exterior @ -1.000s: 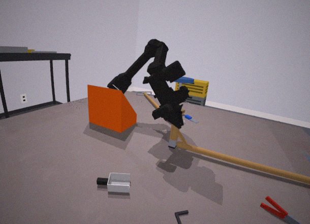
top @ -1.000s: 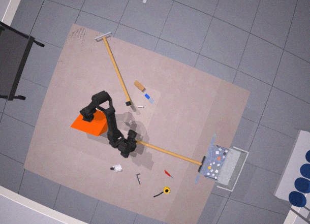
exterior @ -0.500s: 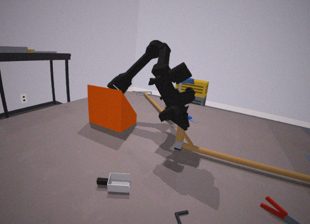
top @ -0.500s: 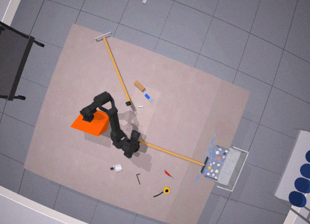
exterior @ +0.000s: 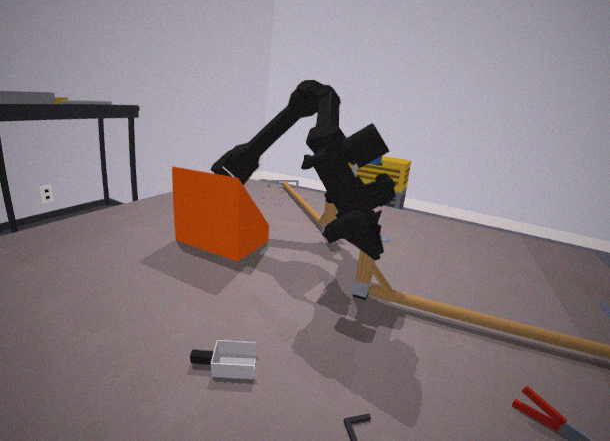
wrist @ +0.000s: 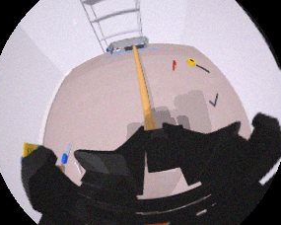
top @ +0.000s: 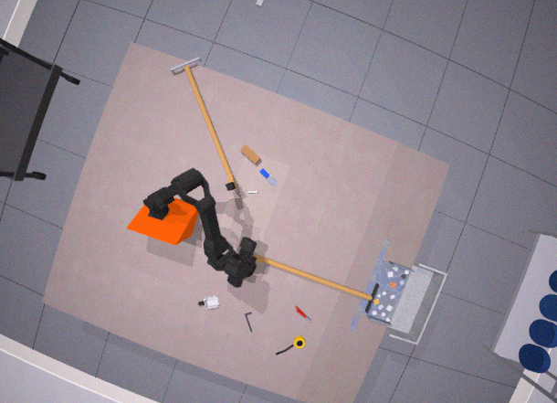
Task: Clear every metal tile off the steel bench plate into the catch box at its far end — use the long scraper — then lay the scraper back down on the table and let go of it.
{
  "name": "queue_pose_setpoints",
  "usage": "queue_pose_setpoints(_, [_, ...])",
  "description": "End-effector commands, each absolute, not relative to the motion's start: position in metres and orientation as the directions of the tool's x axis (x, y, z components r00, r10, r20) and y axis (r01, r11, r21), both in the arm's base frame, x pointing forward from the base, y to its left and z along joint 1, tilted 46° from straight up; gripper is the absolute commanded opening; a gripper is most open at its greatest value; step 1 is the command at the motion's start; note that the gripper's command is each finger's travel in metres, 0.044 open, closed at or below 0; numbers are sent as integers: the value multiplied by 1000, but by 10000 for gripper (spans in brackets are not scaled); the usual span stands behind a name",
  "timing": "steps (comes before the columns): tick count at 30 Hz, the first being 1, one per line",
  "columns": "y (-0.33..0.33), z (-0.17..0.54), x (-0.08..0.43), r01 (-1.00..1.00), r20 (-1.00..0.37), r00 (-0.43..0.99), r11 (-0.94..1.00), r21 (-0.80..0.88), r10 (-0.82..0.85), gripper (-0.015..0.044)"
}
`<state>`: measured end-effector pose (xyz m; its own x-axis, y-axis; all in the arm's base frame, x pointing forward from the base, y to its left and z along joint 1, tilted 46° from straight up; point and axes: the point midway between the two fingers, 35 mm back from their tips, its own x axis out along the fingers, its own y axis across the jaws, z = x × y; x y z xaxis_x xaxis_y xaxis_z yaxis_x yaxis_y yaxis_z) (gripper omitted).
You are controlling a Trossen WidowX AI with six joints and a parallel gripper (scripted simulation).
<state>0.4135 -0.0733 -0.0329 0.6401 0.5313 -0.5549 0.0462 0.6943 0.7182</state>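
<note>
My gripper is shut on the upright grip at the near end of the long scraper. Its wooden handle runs low to the right. Its black blade stands at the near edge of the steel plate; whether it touches the plate is unclear. Several small tiles, mostly white, lie spread over the plate, with an orange tile, a yellow tile close to the blade and a dark tile. The catch box adjoins the plate's far end; I see no tiles in it.
A second long-handled tool lies behind the arm. An orange wedge block stands at the arm's base. A small tray, hex key, red pliers and yellow tape lie nearer.
</note>
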Motion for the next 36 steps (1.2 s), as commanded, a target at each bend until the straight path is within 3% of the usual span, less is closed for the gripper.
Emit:
queue_pose_setpoints(1, [-77, -35, 420, 53, -556, 643, 693, 719, 527, 0])
queue_pose_setpoints(36, [-88, -40, 469, 51, -554, 644, 693, 719, 527, 0])
